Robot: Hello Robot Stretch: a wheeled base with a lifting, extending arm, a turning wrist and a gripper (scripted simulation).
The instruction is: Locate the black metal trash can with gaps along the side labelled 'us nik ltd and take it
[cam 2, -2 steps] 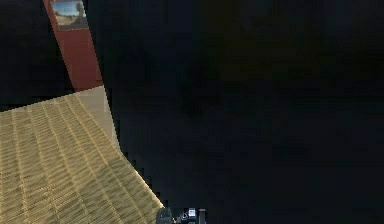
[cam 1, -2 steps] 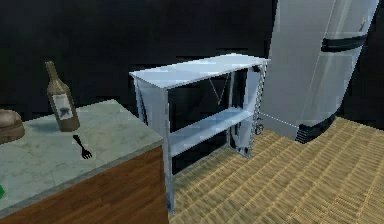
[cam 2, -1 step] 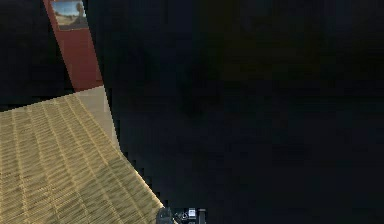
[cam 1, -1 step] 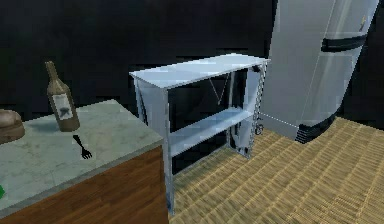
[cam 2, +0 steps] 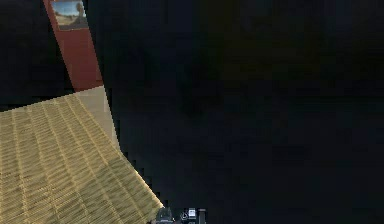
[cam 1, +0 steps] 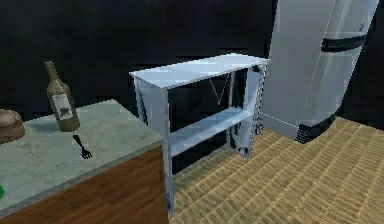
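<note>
Entry: search phase, nothing secured.

Forward view: a counter (cam 1: 100, 135) fills the 8 o'clock corner. On it stand a brown bottle (cam 1: 60, 97) at 9 o'clock and a dark fork (cam 1: 83, 148) just below it, apart from the bottle. A round brown lump (cam 1: 8, 125) sits at the left edge. I can't name it.

At centre stands a pale two-level shelf table (cam 1: 195, 72). Both of its levels are bare. A grey fridge (cam 1: 310, 60) rises at 2 o'clock. Woven flooring (cam 1: 280, 180) runs from 4 to 6 o'clock, with a dark wall behind.

Arm side view: the same flooring (cam 2: 50, 160) lies at 8 o'clock, and a red-brown panel (cam 2: 80, 50) stands at 11 o'clock. From 12 round to 5 o'clock it is dark.

The gripper (cam 2: 165, 216) just peeks in at 6 o'clock on the bottom edge. I can't make out its far end, so I cannot tell whether it holds anything.

Where the trash can stands I cannot tell from here. Nothing black, metal and slotted matches.

Judgement: the locating step is not done, and the approach, reach and pick-up are all left. I'd turn the base and scan further, perhaps beyond the fridge or into the dark side.
</note>
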